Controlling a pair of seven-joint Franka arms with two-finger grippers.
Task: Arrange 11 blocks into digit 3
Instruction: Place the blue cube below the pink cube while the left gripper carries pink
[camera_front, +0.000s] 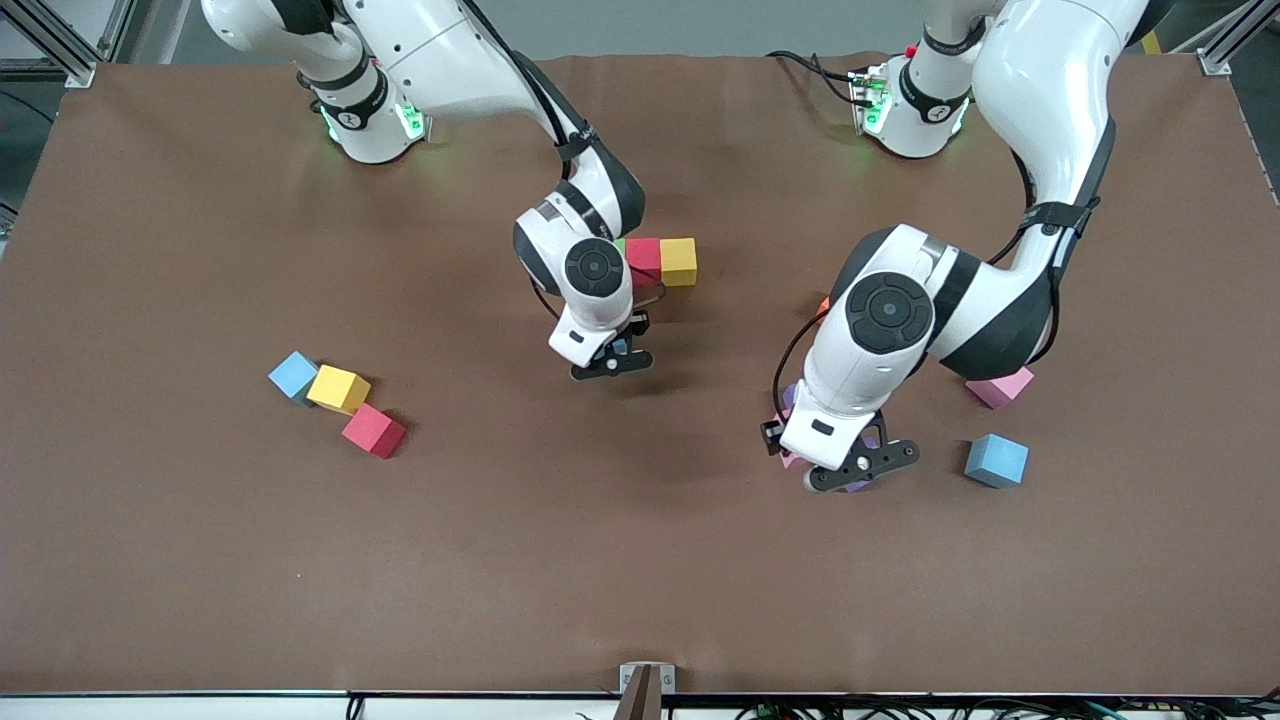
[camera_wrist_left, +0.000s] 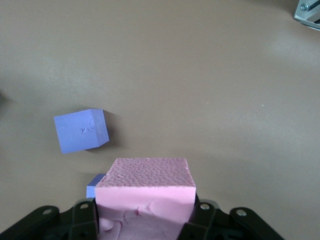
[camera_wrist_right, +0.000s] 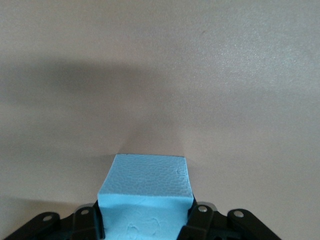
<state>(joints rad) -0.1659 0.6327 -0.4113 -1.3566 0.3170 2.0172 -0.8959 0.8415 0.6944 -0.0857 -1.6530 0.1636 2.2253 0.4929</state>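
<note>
Pink block (camera_wrist_left: 145, 186), light-blue block (camera_wrist_right: 145, 192)

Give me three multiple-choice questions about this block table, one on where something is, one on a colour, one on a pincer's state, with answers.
1. The loose yellow block lies between which cubes?
A. light blue and red
B. pink and purple
C. green and orange

2. What colour is the cube in the left pincer?
A. yellow
B. pink
C. green

3. The right pincer is:
A. open and holding nothing
B. out of view
C. shut on a light blue block

Answers: 1 A, the blue block and red block flank it; 2 B, the pink block sits between its fingers; 3 C, its fingers clamp the cube.
</note>
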